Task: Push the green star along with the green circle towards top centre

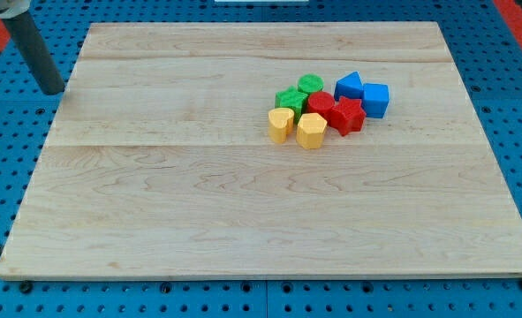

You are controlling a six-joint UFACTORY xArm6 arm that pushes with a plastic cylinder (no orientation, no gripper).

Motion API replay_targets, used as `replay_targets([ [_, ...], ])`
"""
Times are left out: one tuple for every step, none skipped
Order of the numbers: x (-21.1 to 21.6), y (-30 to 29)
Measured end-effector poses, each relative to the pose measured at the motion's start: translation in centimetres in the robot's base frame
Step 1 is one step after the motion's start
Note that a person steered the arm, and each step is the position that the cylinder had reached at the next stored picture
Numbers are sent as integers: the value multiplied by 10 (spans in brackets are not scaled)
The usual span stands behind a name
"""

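While my tip point(54, 91) is hovering off the pale wooden board point(155, 203) at the view's upper left, touching nothing, the green star block point(289, 98) and green circle block point(310, 85) are sitting together right of centre, awaiting pushing.

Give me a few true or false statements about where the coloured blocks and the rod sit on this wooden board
1. My tip touches the green star block. False: it stands far off at the view's left, by the wooden board's edge.
2. The green circle block adjoins the green star. True.
3. Two blue blocks lie at the cluster's right. True.
4. The two yellow blocks sit at the cluster's top. False: they sit at its bottom.
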State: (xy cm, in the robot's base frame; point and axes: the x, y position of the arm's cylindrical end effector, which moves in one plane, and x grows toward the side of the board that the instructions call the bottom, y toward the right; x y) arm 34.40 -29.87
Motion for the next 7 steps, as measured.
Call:
replay_targets([
  [0,54],
  [0,85],
  [27,123],
  [51,151],
  [42,156],
  [32,195],
  [44,241],
])
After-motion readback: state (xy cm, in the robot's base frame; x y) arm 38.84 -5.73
